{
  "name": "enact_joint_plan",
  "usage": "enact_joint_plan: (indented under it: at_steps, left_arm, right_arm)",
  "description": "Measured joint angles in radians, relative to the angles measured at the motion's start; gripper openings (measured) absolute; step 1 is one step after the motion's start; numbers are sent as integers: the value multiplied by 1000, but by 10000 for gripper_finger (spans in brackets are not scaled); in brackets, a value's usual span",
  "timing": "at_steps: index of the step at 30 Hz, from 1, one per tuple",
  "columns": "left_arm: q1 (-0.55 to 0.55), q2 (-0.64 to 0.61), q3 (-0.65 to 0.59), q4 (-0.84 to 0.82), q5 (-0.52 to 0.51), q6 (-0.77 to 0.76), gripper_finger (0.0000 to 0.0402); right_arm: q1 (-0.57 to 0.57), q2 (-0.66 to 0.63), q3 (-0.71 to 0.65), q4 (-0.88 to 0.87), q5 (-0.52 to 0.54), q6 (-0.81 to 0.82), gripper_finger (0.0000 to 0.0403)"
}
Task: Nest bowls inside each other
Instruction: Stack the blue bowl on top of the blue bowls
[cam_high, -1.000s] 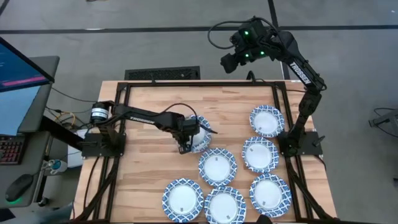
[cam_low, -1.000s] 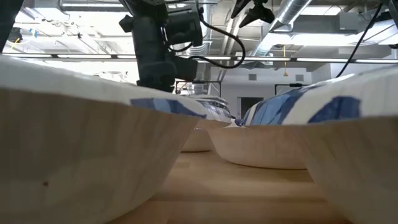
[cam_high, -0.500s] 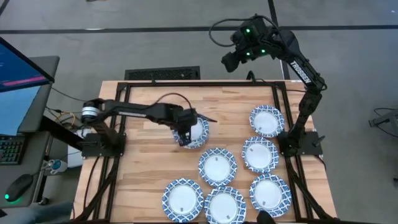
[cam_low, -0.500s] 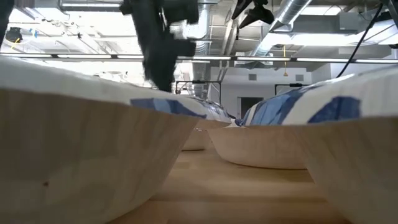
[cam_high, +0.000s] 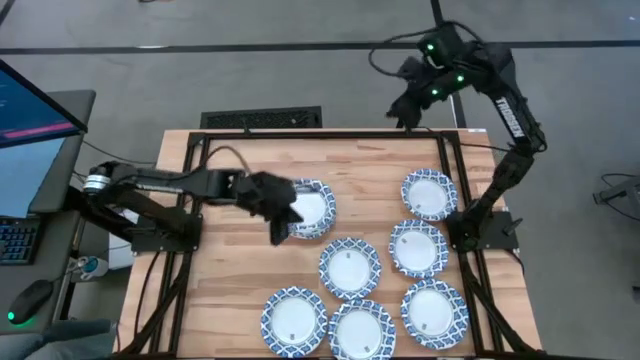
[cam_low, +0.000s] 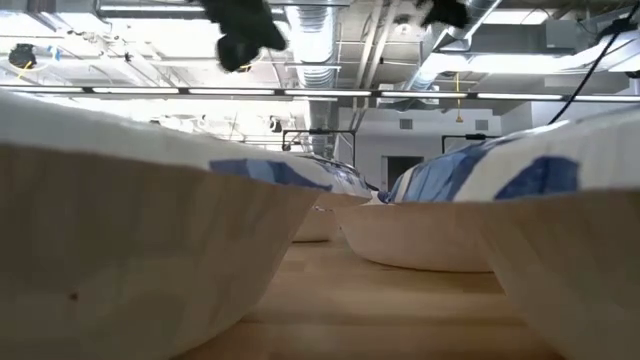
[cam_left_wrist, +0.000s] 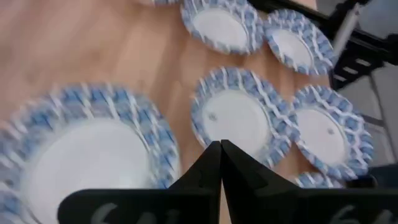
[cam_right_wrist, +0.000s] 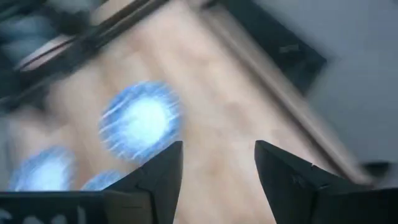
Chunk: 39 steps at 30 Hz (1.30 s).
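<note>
The left arm has pulled back to the left since a moment ago. Its gripper (cam_high: 280, 215) has let go of the bowl (cam_high: 310, 208) it was over, and that bowl now sits inside another bowl. The right arm has swung a little to the right, up past the far edge.

Nearest the front edge, three bowls sit in a row: one on the left (cam_high: 294, 318), one in the middle (cam_high: 362, 330) and one on the right (cam_high: 434, 312). They lie just beside each other. From down at tabletop height, their big pale sides fill the view (cam_low: 130, 240).

A little farther back, one bowl (cam_high: 350, 267) sits in the middle, and another (cam_high: 417, 247) sits to its right.

Farther back again is the bowl the left arm let go of. The left gripper hangs just beside its left rim, with its two dark fingers (cam_left_wrist: 211, 171) pressed tight together and nothing between them. The last bowl (cam_high: 429, 193) sits far back on the right side.

No other bowl is inside another bowl.

Farthest off, the right gripper (cam_high: 408, 105) hangs high in the air past the far edge. Its fingers (cam_right_wrist: 158, 177) are spread wide and hold nothing.
</note>
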Motion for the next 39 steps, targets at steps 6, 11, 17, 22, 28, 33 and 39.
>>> enact_joint_plan:
  at_steps: [6, 11, 17, 22, 28, 33, 39]
  left_arm:
    - [-90, -108, -202, 327, 51, -134, 0]
    - [-106, -184, -302, 466, 142, -191, 0]
    - [-113, -250, -417, 546, 143, -243, 0]
    - [-107, -264, -464, 680, 56, -220, 0]
    - [-42, -234, -450, 528, -197, -64, 0]
    - [17, -222, -371, 239, -205, 67, 0]
    - [62, -203, -287, 86, -80, 276, 0]
  right_arm:
    - [-57, -203, -218, 26, 164, 182, 212]
    - [-53, -331, -507, 112, 31, 389, 210]
    - [57, -513, -831, 61, 135, 597, 212]
    - [161, -643, -1007, 106, 290, 838, 212]
    - [332, -708, -1125, 115, 489, 1125, 212]
    - [465, -690, -1218, 136, 556, 1310, 215]
    - [539, -616, -1293, 282, 583, 1380, 229]
